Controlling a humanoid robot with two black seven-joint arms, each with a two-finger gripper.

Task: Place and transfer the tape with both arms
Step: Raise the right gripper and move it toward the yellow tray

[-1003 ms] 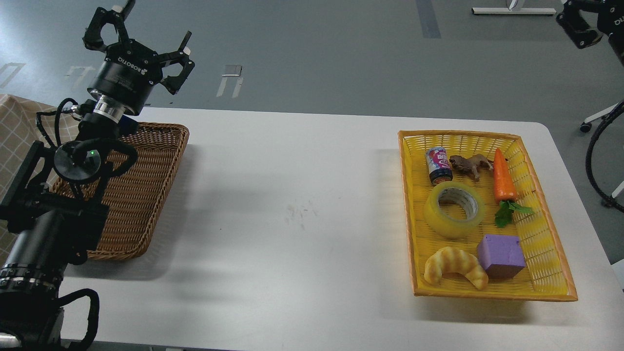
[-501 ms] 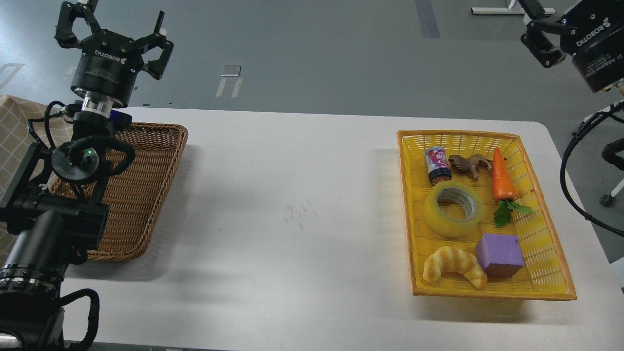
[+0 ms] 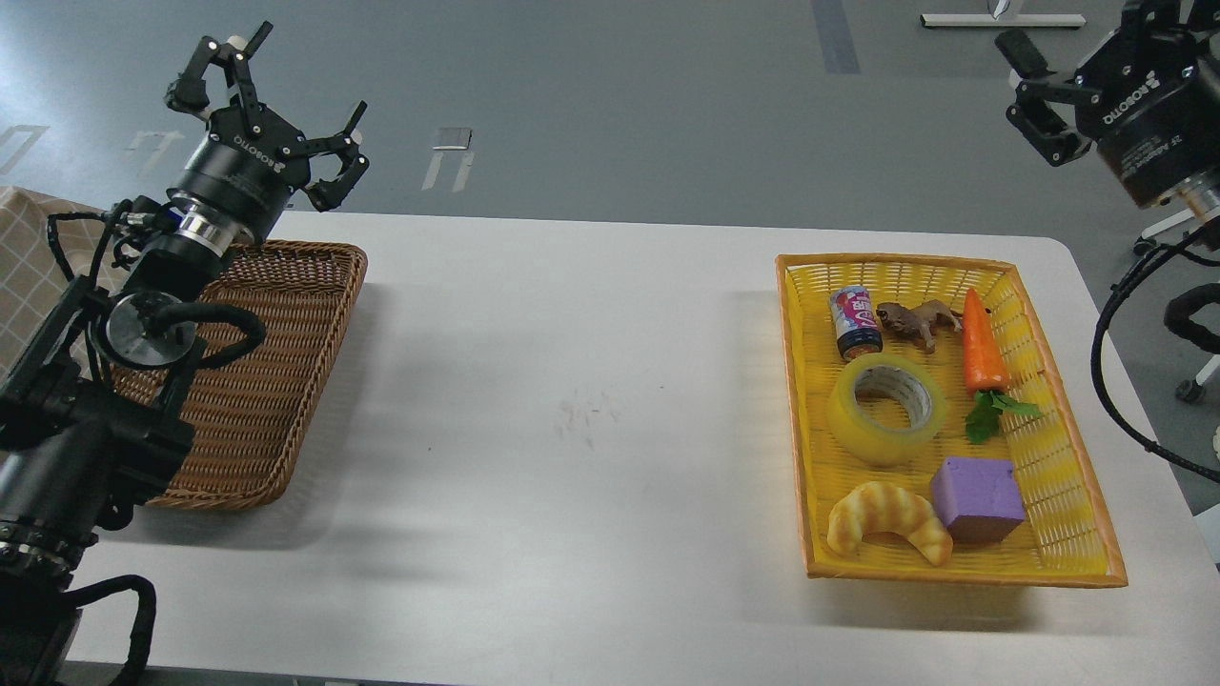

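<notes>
The tape, a yellow translucent roll with a grey-white core, lies flat in the middle of the yellow basket at the right of the white table. My left gripper is open and empty, raised above the far corner of the brown wicker basket at the left. My right gripper is raised at the top right, beyond the table's far right corner. It looks open and empty, with its upper finger cut off by the view's edge. Both grippers are far from the tape.
The yellow basket also holds a small can, a brown toy animal, a toy carrot, a purple block and a croissant toy. The wicker basket holds nothing that I can see. A checked cloth lies at the far left.
My left gripper has come down slightly, staying open. My right gripper came further into view from the top right corner and has shifted slightly. The tape has not moved.
</notes>
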